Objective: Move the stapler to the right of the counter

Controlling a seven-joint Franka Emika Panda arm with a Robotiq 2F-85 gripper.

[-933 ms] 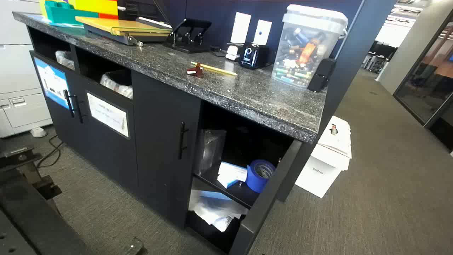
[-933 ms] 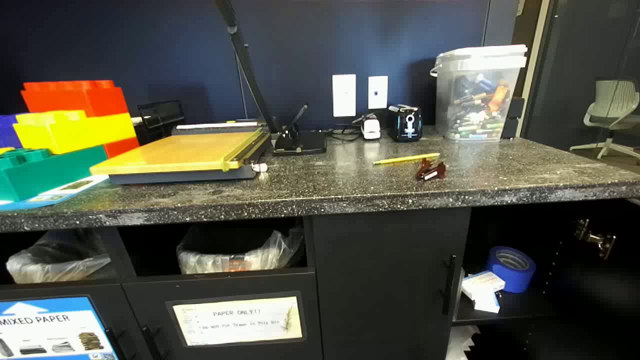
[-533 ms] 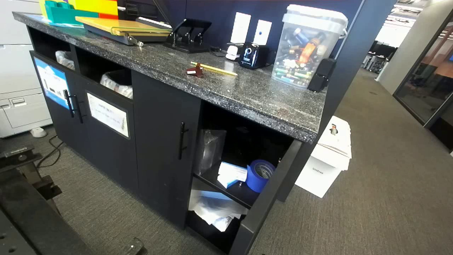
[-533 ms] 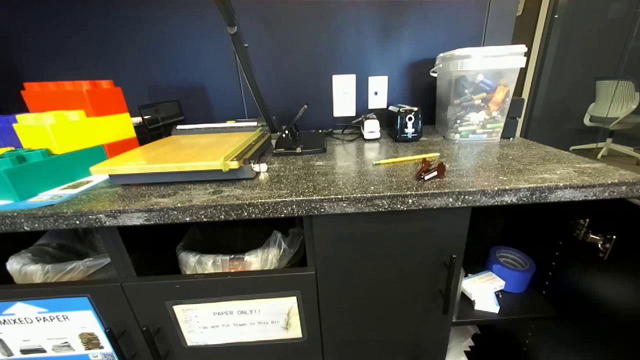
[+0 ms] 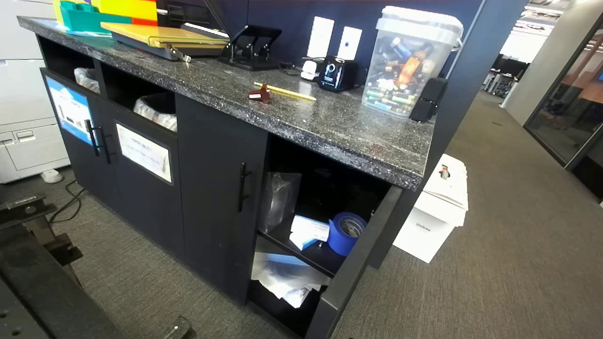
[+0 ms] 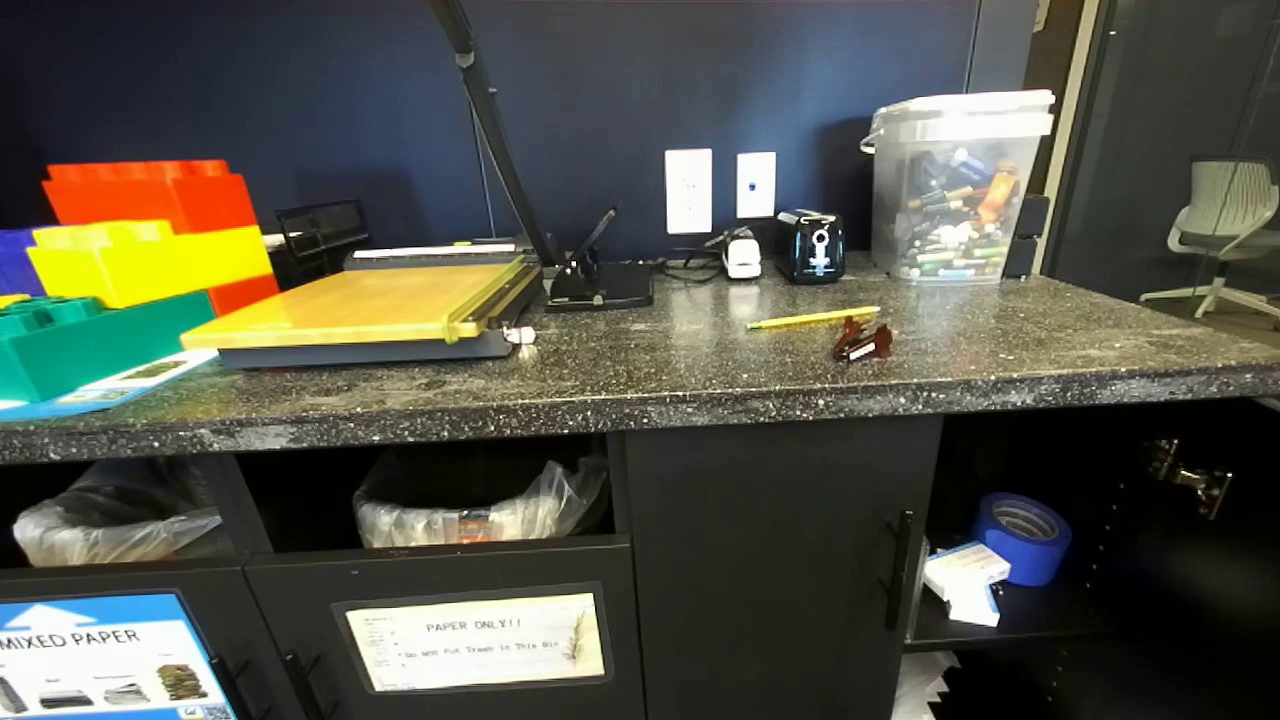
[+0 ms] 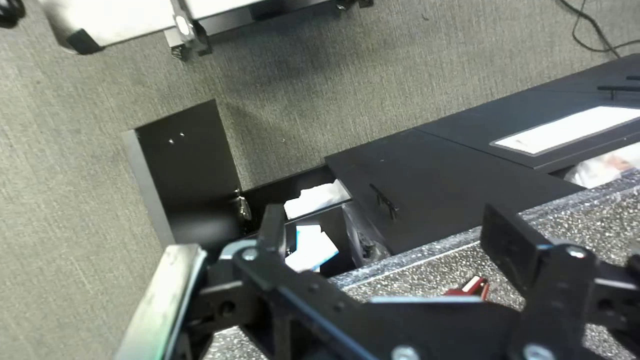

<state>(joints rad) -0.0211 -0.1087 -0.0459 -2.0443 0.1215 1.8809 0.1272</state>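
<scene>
The thing nearest to a stapler is a small dark red, claw-shaped staple remover (image 5: 260, 94) (image 6: 862, 340) with a white label. It lies on the speckled grey top of the black counter (image 5: 367, 136) (image 6: 640, 370), near the front edge. A slim yellow pencil (image 5: 292, 92) (image 6: 812, 318) lies just behind it. No ordinary yellowish-tan stapler shows. In the wrist view my gripper (image 7: 390, 235) is open and empty, above the counter's front edge. The staple remover (image 7: 472, 285) shows between the fingers there, partly hidden by the gripper body. My gripper is outside both exterior views.
A clear bucket of batteries (image 6: 955, 190) stands at the back right. A black gadget (image 6: 815, 247) and a white device (image 6: 741, 255) stand near the wall outlets. A yellow paper cutter (image 6: 360, 305) and large toy bricks (image 6: 150, 260) are at the left. A cabinet door (image 5: 358, 263) stands open.
</scene>
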